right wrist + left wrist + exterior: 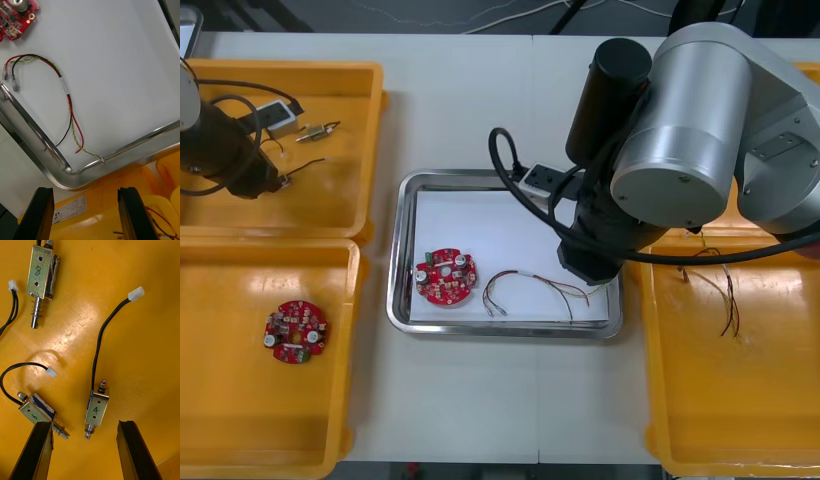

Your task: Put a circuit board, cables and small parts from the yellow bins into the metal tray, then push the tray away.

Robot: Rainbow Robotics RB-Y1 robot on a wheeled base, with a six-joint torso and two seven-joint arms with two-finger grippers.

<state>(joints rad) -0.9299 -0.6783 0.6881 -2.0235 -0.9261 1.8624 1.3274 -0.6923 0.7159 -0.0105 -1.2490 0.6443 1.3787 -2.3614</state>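
In the metal tray (405, 300), white inside, lie a round red circuit board (445, 277) and a red, yellow and black cable (530, 290). My right arm (680, 130) reaches over the tray's right side. My right gripper (86, 217) is open above the tray's corner (67, 168) and the bin rim, holding nothing; the cable (67, 93) and the board (17, 17) lie beyond it. My left gripper (86, 452) hangs open low over the back left yellow bin (350, 200). A small metal part marked 4 (96, 410) lies just ahead of the gap between its fingers.
Two more small metal parts (37, 412) (43, 272) with black leads lie near the left gripper. A second circuit board (295, 332) sits in the front left bin (220, 420). Thin cables (715, 285) lie in the front right bin (740, 420).
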